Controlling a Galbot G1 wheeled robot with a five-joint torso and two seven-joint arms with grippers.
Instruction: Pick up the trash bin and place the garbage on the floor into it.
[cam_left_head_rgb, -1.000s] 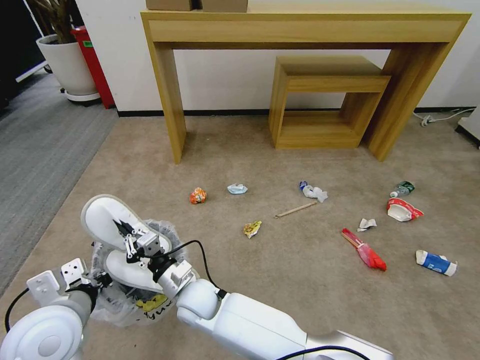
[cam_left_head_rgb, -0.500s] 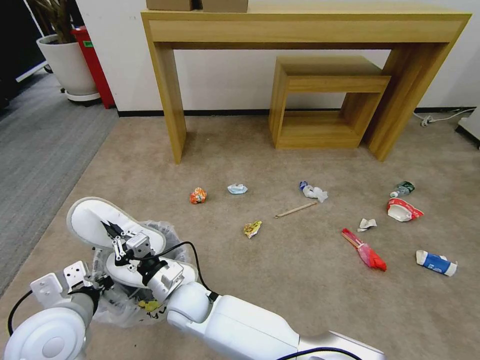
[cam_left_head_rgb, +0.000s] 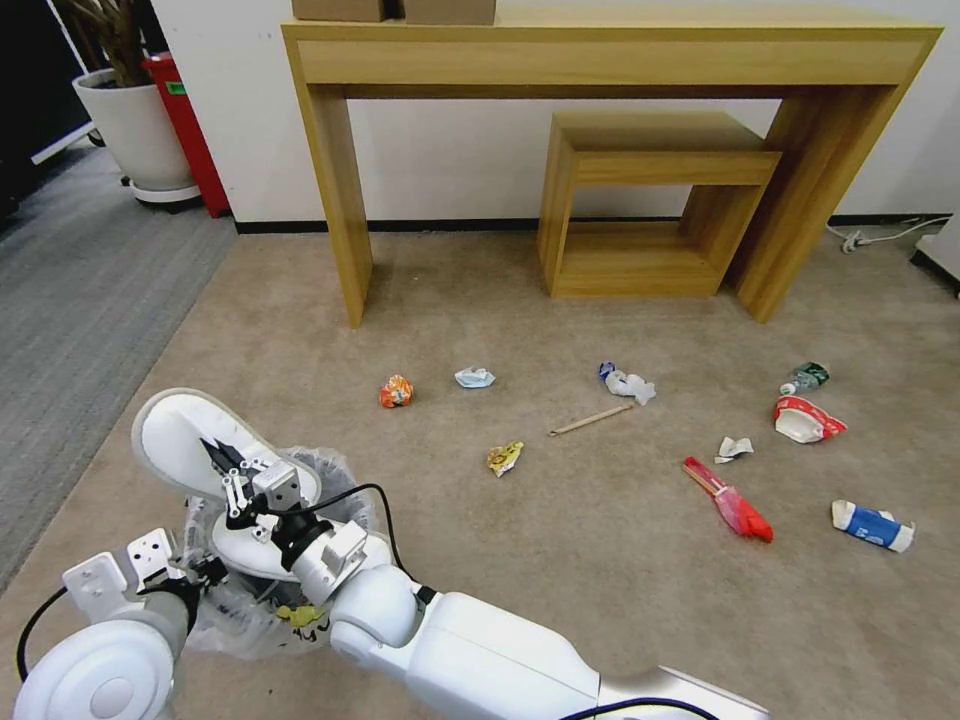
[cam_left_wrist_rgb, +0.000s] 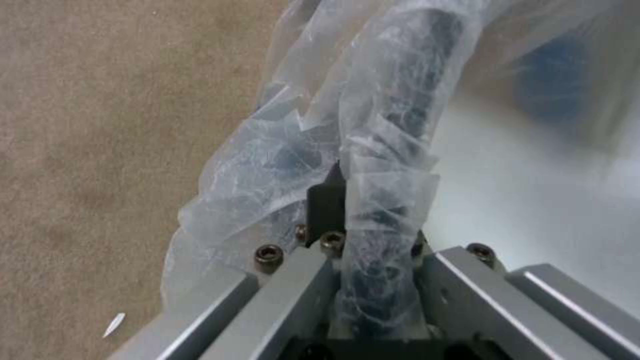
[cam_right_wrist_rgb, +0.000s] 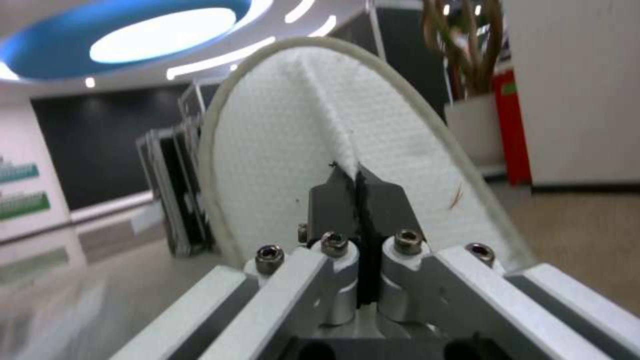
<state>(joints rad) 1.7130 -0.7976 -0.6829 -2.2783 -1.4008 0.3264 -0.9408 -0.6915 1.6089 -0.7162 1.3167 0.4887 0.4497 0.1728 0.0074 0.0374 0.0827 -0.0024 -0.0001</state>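
Two white slippers (cam_left_head_rgb: 180, 440) at trash bin (cam_left_head_rgb: 250, 610); ten litter pieces on floor (cam_left_head_rgb: 600, 560).

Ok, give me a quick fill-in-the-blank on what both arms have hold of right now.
1. The right gripper has its jaws closed on a white ____.
2. The left gripper clamps the bag-lined rim of the trash bin, so the bin is held by the ____ arm.
3. The wooden stick lies on the ____.
4. A second slipper rests on top of the ____.

Missing words: slipper; left; floor; trash bin
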